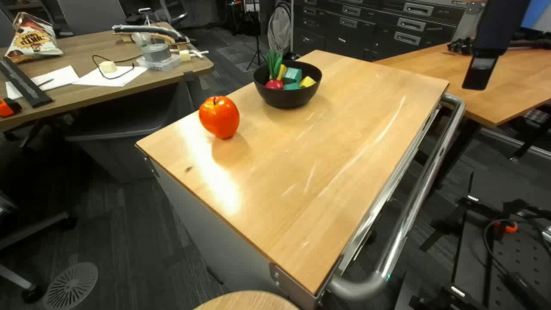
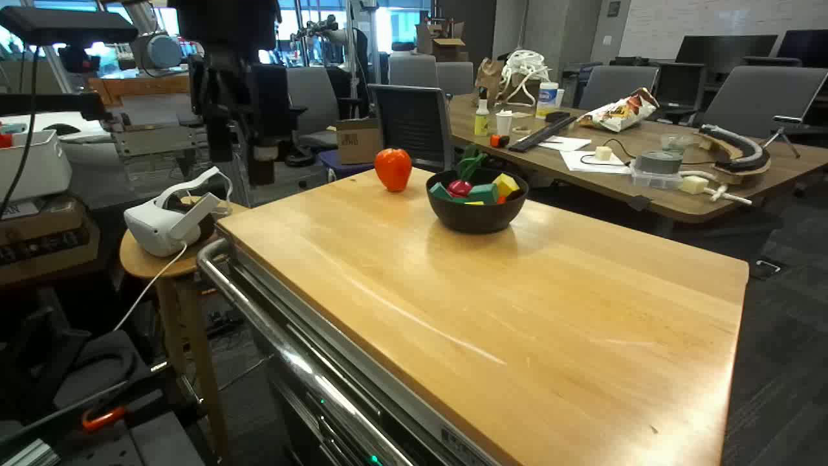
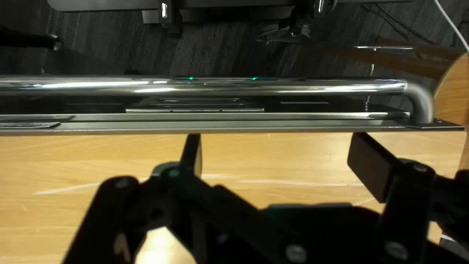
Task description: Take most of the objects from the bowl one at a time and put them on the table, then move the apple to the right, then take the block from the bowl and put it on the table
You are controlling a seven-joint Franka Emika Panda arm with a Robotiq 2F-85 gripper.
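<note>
The black bowl [image 1: 286, 99] stands on the light wooden table [image 1: 323, 150]; the bowl also shows in an exterior view [image 2: 475, 220]. It holds green blocks [image 1: 292, 75], yellow blocks [image 1: 308, 82], a bit of orange-red [image 2: 501, 200] and a red radish-like toy with green leaves [image 1: 274, 84]. The red-orange apple [image 1: 219, 117] stands on the table beside the bowl, apart from it; it also shows in an exterior view [image 2: 393, 169]. My gripper [image 3: 275, 152] is open and empty, high above the table's rail side, away from bowl and apple. It hangs at the upper left in an exterior view [image 2: 240, 162].
A metal rail [image 3: 205, 86] runs along one table edge. A cluttered desk [image 2: 550, 152] stands beyond the apple and bowl. A white headset [image 2: 162, 223] lies on a round stool [image 2: 139, 262] by a table corner. Another wooden table [image 1: 516, 86] stands behind the rail side.
</note>
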